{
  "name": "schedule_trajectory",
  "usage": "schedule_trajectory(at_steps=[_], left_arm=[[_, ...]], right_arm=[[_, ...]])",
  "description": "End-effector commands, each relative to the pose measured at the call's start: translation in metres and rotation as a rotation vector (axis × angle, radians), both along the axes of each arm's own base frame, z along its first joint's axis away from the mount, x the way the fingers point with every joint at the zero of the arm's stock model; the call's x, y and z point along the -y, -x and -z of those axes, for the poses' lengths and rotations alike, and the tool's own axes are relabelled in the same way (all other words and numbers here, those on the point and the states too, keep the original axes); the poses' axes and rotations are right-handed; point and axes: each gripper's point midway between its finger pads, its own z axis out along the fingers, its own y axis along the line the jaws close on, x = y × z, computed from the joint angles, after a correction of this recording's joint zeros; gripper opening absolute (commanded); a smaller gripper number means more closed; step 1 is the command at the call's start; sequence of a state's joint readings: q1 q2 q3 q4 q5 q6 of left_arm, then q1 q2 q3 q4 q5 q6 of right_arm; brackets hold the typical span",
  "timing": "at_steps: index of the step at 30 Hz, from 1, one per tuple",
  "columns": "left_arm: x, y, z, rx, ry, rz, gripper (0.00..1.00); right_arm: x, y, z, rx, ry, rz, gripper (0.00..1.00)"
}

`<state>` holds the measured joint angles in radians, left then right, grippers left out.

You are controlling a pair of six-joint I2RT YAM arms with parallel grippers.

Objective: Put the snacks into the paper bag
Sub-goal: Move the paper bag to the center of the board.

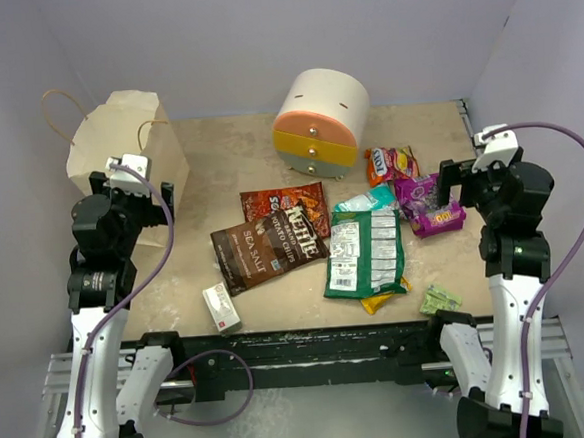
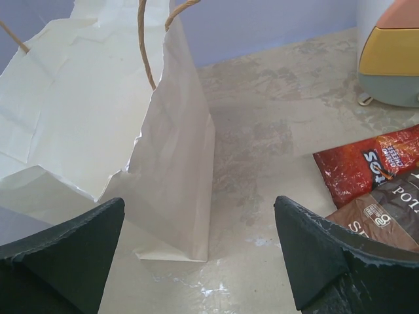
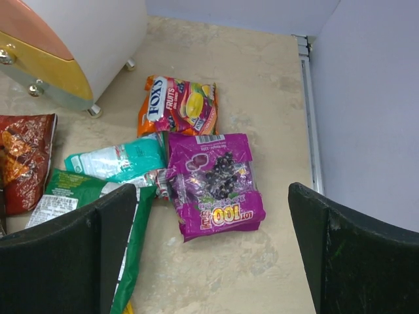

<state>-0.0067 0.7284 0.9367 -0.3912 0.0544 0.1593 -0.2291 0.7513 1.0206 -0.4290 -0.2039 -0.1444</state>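
You have the mottled beige tabletop (image 1: pixel 247 152) spread in front of both arms. Its biggest item is the cream-tan paper carrier bag (image 1: pixel 127 150) with thin looped string handles, standing upright at the far left corner, mouth up, just beyond your left gripper (image 1: pixel 135 195). That gripper's fingers (image 2: pixel 72 261) stand wide apart with nothing between them, the bag's folded side panel filling the left of the wrist view.

Next in size is the round white drawer unit (image 1: pixel 322 122) with orange and yellow fronts, at the far middle. In front of it the snacks lie flat: a green bag with a white label (image 1: pixel 365 254), near the middle right, overlapping a yellow packet (image 1: pixel 383 300) at its near corner. To its left are a dark brown sea-salt chip bag (image 1: pixel 259 253) and a red-brown chip bag (image 1: pixel 283 205) partly under it. A teal packet (image 3: pixel 118 158) pokes out at the green bag's far end.

Your right gripper (image 1: pixel 451 193) hovers over a purple candy pack (image 3: pixel 213 183), its fingers (image 3: pixel 65 255) spread and empty. An orange fruit-candy pack (image 3: pixel 177 104) lies just beyond the purple one, touching it. A small green packet (image 1: pixel 440 298) lies by the near right edge, and a small white box with red marks (image 1: pixel 221 306) by the near left.
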Motion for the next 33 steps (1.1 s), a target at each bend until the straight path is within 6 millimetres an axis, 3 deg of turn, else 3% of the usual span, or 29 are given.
schedule_trajectory(at_steps=[1,16,21,27,33], left_arm=[[0.004,0.002,-0.009,0.034,-0.017,0.038,0.99],[0.007,0.003,-0.012,0.045,-0.03,0.059,0.99],[0.004,0.005,-0.026,0.06,-0.047,0.05,0.99],[-0.004,0.005,-0.059,0.044,-0.106,0.031,0.99],[-0.007,-0.004,-0.08,-0.069,-0.14,0.032,0.99]], right_arm=[[-0.006,-0.002,-0.032,0.083,0.027,-0.051,1.0],[-0.009,-0.008,-0.042,0.101,0.035,-0.094,1.0],[-0.01,-0.011,-0.042,0.092,0.042,-0.109,1.0],[-0.013,-0.018,-0.033,0.051,0.041,-0.148,1.0],[-0.018,-0.018,-0.03,0.056,0.038,-0.178,1.0]])
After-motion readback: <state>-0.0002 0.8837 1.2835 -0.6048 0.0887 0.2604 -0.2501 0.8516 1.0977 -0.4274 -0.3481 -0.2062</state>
